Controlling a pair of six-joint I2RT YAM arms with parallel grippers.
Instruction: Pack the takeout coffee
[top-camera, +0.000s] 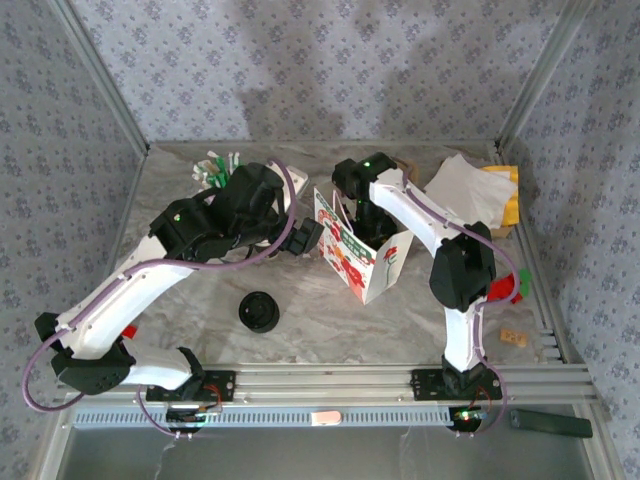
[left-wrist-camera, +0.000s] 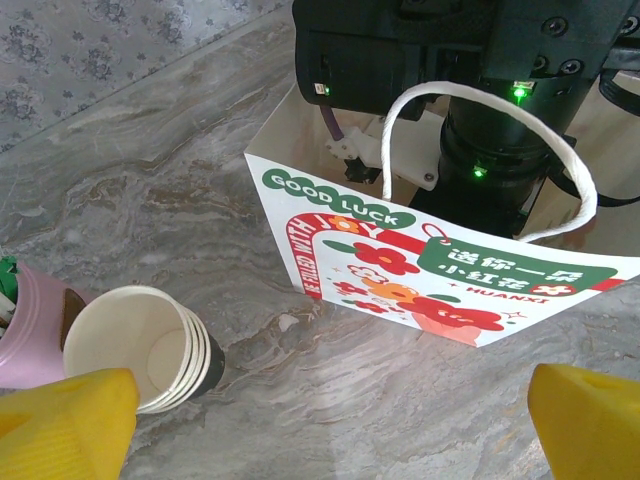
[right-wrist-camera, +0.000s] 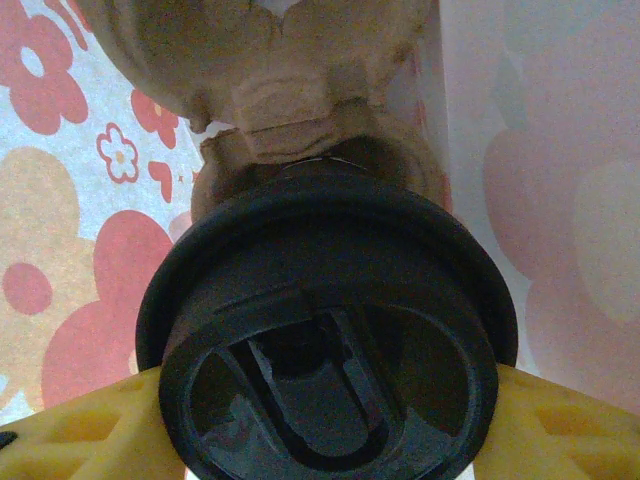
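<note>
The takeout coffee (right-wrist-camera: 325, 340) fills the middle of the right wrist view, its round black lid facing the camera. My right gripper (right-wrist-camera: 325, 425) is shut on it, one yellow finger (right-wrist-camera: 85, 430) pressed to each side. It is down inside the paper bag (top-camera: 362, 262), whose flower print shows through the walls around the cup. From above, the right gripper (top-camera: 362, 215) reaches into the bag's open top. My left gripper (left-wrist-camera: 330, 430) is open with nothing between its fingers, high over the table in front of the printed bag (left-wrist-camera: 450, 270). In the top view the left gripper (top-camera: 305, 237) sits at the bag's left edge.
A stack of lidless cups (left-wrist-camera: 150, 345) stands upright left of the left gripper, beside a pink object (left-wrist-camera: 25, 340). A loose black lid lies near the front. White paper (top-camera: 465, 188) and a yellow item (top-camera: 507, 200) sit at the back right.
</note>
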